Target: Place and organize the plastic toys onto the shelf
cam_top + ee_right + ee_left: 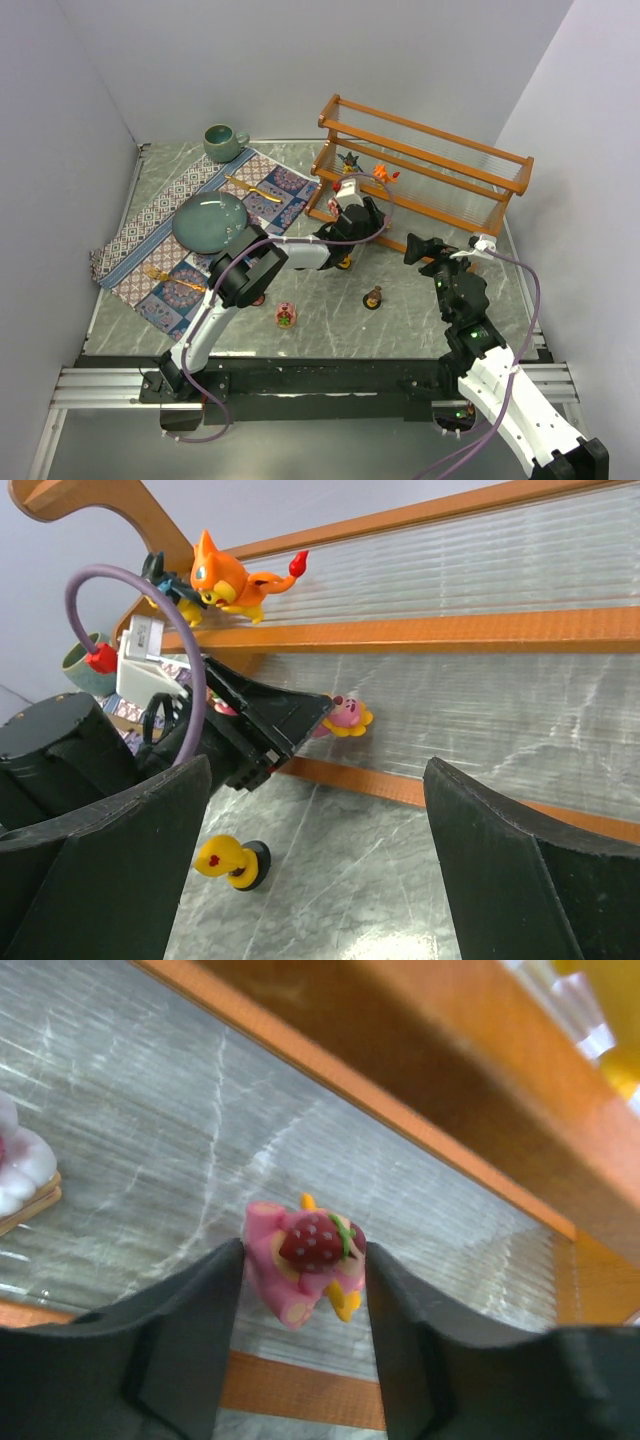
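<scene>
Left wrist view shows the left gripper [302,1250] partly closed, its two dark fingers [190,1330] pressed against either side of a pink strawberry toy [305,1265]. The toy sits on the clear ribbed panel of the lowest tier of the shelf [400,1120], and a white and pink toy [20,1170] stands at the left edge of that tier.

Right wrist view shows the right gripper [318,770] spread wide with nothing between its fingers. This view shows the tier above, where an orange toy [225,580] and a dark spiky toy [165,580] stand side by side. It also shows a yellow toy [230,860] on a black base on the table below the left arm.

The top view takes in the grey marbled table [420,320], with a brown toy [373,297] and a pink toy [286,316] in front of the shelf. A patterned mat [150,240] on the left carries a teal plate [210,222], with a green mug [222,142] just beyond it. Pale walls close in three sides.
</scene>
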Controlling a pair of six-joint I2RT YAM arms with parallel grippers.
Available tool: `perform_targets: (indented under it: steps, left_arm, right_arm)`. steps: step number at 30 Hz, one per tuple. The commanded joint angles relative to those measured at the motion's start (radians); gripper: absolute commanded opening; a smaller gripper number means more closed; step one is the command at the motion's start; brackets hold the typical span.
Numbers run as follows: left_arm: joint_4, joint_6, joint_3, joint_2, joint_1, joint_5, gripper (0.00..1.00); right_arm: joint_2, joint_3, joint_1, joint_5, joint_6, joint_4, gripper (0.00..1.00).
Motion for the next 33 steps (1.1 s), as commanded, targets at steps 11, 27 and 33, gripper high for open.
perform_targets:
  steps: [11, 27, 33]
  left_arm:
    - [0.096, -0.048, -0.035, -0.050, 0.002, 0.043, 0.29]
    - [0.266, -0.105, -0.364, -0.320, -0.001, 0.050, 0.13]
    - [0.326, -0.149, -0.519, -0.446, -0.006, 0.053, 0.13]
  right_arm:
    - [-0.002, -0.010, -0.006, 0.002, -0.017, 0.048, 0.94]
    - [-0.013, 0.001, -0.006, -0.054, -0.012, 0.038, 0.94]
    - [0.036, 0.021, -0.007, -0.181, 0.046, 0.041, 0.94]
